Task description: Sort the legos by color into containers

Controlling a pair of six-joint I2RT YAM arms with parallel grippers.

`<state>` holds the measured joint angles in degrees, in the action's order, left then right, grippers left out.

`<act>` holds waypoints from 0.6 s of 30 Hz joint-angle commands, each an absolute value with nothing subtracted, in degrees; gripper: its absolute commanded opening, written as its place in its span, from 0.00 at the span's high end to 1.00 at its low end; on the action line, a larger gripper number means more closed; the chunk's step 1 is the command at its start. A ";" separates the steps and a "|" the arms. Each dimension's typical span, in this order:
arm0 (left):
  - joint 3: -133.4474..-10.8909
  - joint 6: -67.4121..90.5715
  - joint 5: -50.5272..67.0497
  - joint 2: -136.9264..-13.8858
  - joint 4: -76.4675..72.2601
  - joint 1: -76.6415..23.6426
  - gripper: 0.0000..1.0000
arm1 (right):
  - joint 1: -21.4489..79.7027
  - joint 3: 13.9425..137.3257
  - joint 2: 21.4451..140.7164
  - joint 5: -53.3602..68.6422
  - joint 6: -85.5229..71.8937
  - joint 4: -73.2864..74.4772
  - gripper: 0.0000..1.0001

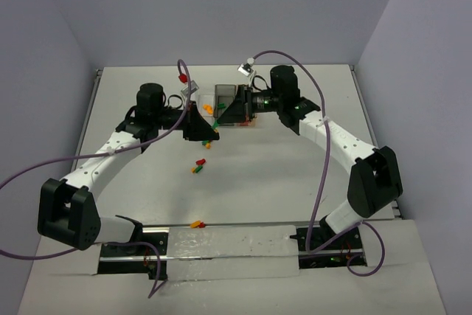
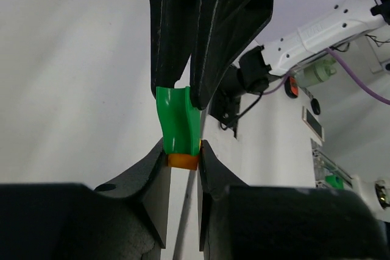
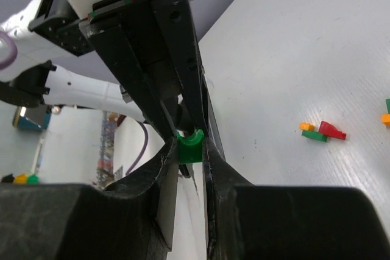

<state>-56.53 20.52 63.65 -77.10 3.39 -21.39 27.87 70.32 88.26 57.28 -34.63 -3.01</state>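
Left hand (image 2: pixel 183 150) and right hand (image 3: pixel 190 149) both pinch green lego (image 2: pixel 178 120).

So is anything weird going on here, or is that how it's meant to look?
One thing stands out: the left gripper and right gripper are both pinching the same green brick, nose to nose, with an orange brick stuck on its end. Nearby, a mixed-colour clump lies loose.

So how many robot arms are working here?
2. The left arm reaches in from the left side, the right arm from the right side; both stretch toward the table's far middle. None seem hidden.
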 commanded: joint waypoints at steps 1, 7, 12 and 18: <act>-53.50 18.28 59.60 -76.70 8.06 -20.48 1.00 | 21.33 72.51 87.56 50.55 -40.07 -9.40 1.00; -53.89 18.16 59.57 -77.84 9.05 -20.48 1.00 | 20.83 72.25 90.02 47.81 -45.50 -14.35 1.00; -53.55 19.94 59.77 -76.74 6.45 -20.27 1.00 | 21.04 76.68 94.03 42.51 -39.01 -9.95 1.00; -58.65 18.17 48.50 -77.01 9.10 -16.65 1.00 | 24.07 87.79 100.77 28.52 -24.04 4.80 1.00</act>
<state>-53.59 19.28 56.67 -78.13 8.33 -19.24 21.99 81.21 98.44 38.78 -34.29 -2.80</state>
